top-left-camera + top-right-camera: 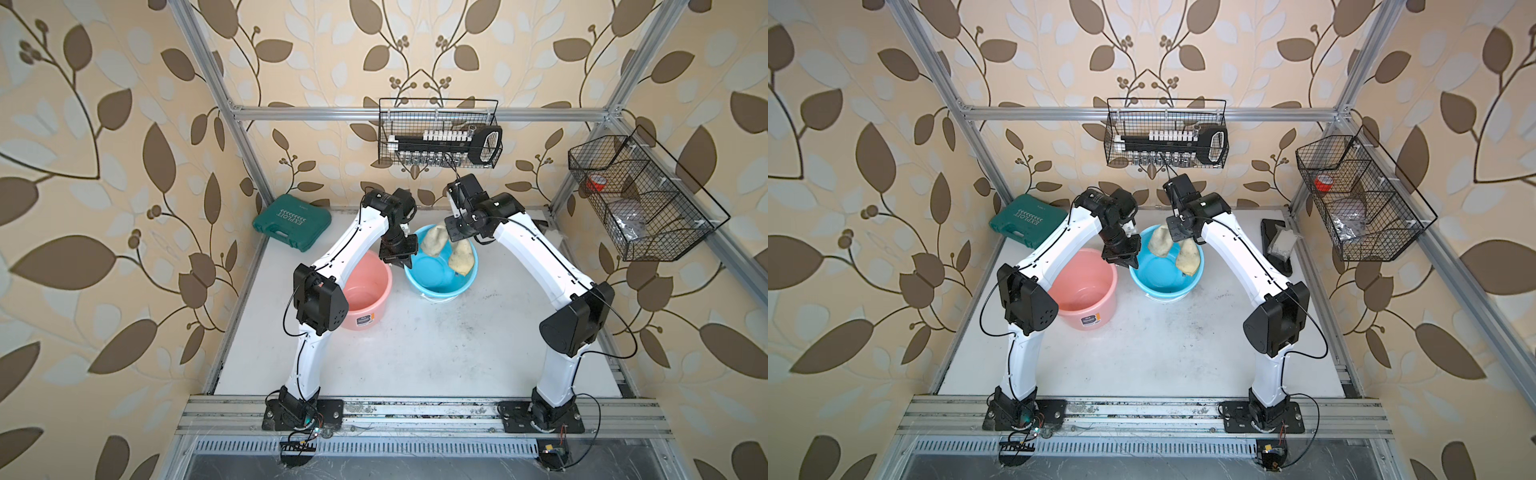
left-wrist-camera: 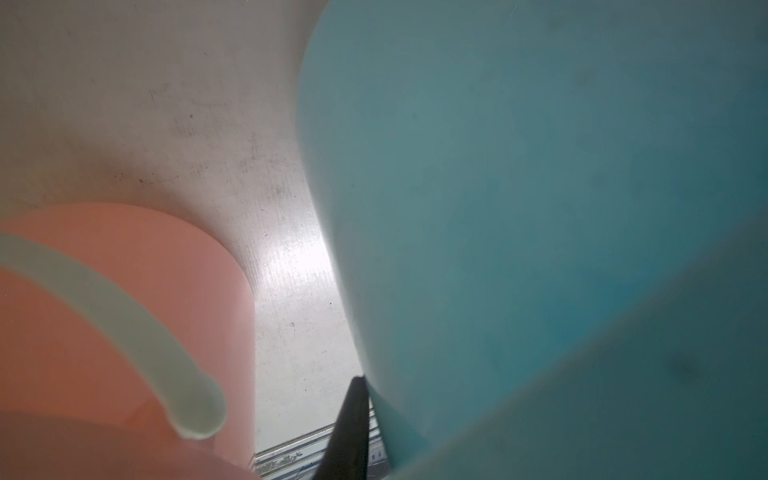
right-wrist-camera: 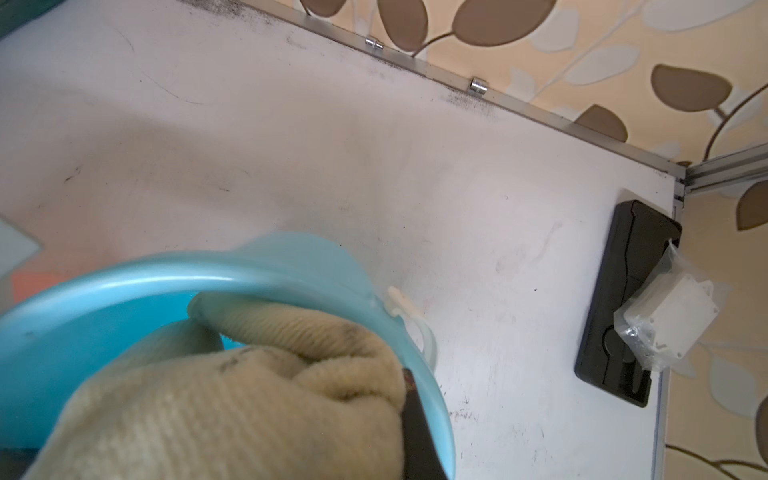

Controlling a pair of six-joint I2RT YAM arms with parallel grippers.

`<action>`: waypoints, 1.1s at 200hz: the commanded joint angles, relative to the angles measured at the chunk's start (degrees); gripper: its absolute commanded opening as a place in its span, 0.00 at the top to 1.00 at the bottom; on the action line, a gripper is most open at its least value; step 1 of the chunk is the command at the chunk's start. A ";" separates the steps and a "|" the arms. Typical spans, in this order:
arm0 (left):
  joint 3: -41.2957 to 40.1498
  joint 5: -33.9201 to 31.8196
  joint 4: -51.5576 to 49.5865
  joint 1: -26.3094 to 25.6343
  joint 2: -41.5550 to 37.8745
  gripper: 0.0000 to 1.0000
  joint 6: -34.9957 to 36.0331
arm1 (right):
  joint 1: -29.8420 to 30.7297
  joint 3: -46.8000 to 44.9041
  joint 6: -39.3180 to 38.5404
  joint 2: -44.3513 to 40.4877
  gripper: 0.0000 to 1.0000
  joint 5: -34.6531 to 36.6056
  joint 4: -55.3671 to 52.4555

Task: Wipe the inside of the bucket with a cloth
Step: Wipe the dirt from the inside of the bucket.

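Top views: blue bucket [image 1: 440, 294] [image 1: 1167, 293] sits mid-table, pink bucket [image 1: 368, 291] just beside it on the left-arm side, green tool case [image 1: 291, 222] in the far corner. The left gripper [image 1: 402, 262] is down at the blue bucket's rim on the pink-bucket side, jaws closed. It looks pinched on the rim. The right gripper [image 1: 453, 239] reaches in from the far side, mostly hidden under its wrist. The cloth [image 1: 461, 257] [image 1: 1187, 257] hangs inside the blue bucket in two lobes, against the far and right-arm-side wall. Left wrist: blue bucket outer wall [image 2: 498, 208] fills the frame, one black finger [image 2: 353, 424] lies right against it, pink bucket [image 2: 199, 291] with its pale handle is near, and a strip of scuffed table [image 2: 208, 124] shows between them. Right wrist: cloth [image 3: 249, 395] is bunched up and clamped in the closed right gripper, pressed to the inner wall under the rim [image 3: 166, 274], dark specks on it. A black case [image 3: 615, 332] with a plastic bag [image 3: 673, 320] on it lies at the table edge.
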 commanded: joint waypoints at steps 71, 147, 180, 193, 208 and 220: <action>1.62 2.13 -0.01 0.85 -1.79 1.00 1.00 | 0.21 -14.43 2.14 -3.42 1.00 12.48 -1.50; 3.05 3.32 0.57 2.25 -1.16 1.00 0.63 | -0.85 -26.58 8.62 -11.37 1.00 9.46 -5.78; 3.09 3.32 0.83 2.71 -0.99 1.00 0.44 | -1.43 -30.87 10.23 -17.15 1.00 7.38 -5.07; 3.14 3.54 1.00 2.69 -0.93 1.00 0.31 | -2.22 -31.91 10.57 -19.65 1.00 4.81 -4.19; 3.16 3.50 1.18 2.69 -0.91 1.00 0.28 | -2.89 -32.31 10.79 -21.84 1.00 3.05 -3.85; 3.05 3.45 1.18 2.71 -0.92 1.00 0.28 | -3.32 -32.19 11.01 -23.03 1.00 3.44 -4.38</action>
